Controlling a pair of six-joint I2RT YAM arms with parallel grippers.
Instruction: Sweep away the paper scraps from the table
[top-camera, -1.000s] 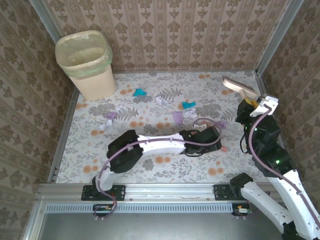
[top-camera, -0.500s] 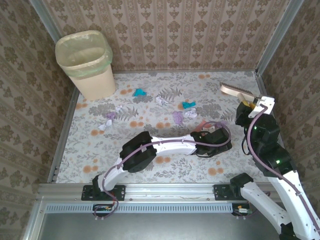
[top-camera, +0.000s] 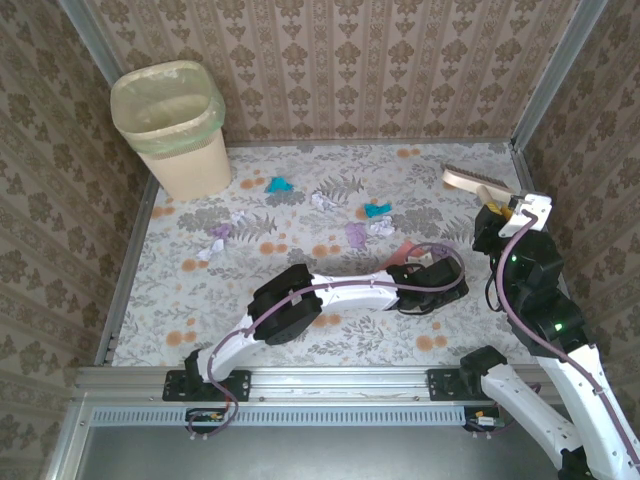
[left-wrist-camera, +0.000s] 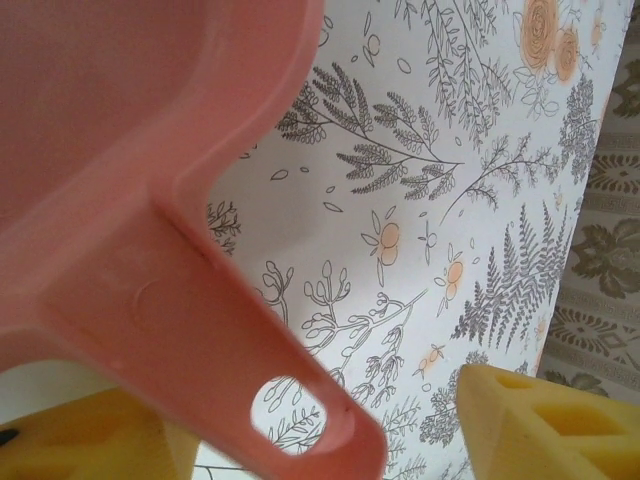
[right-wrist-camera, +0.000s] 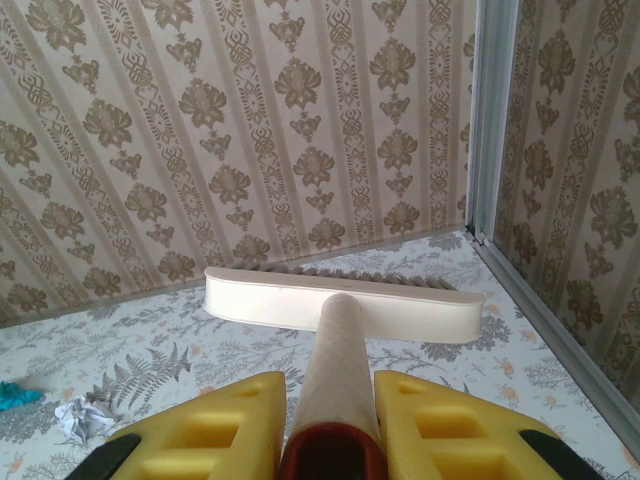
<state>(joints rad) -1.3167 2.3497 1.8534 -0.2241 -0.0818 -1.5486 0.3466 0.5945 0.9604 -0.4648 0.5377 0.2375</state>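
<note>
Several paper scraps lie across the far half of the table (top-camera: 180, 300): teal ones (top-camera: 279, 185) (top-camera: 377, 210), lilac ones (top-camera: 220, 232) (top-camera: 355, 234) and white ones (top-camera: 322, 200). Two scraps (right-wrist-camera: 15, 393) (right-wrist-camera: 78, 415) appear in the right wrist view. My right gripper (top-camera: 497, 205) (right-wrist-camera: 330, 400) is shut on the handle of a cream brush (top-camera: 478, 180) (right-wrist-camera: 340, 305) at the far right. My left gripper (top-camera: 432, 283) (left-wrist-camera: 315, 430) stands open astride the handle of a pink dustpan (top-camera: 405, 249) (left-wrist-camera: 120, 200), with a wide gap to its right finger (left-wrist-camera: 540, 420).
A cream waste bin (top-camera: 175, 125) with a green liner stands in the far left corner. Brown patterned walls and aluminium rails (top-camera: 300, 380) edge the table. The left arm stretches across the near middle toward the right arm.
The left arm has swung further right, bringing its gripper over the dustpan handle, and its jaws have widened slightly. The brush has shifted a little in the right gripper's hold.
</note>
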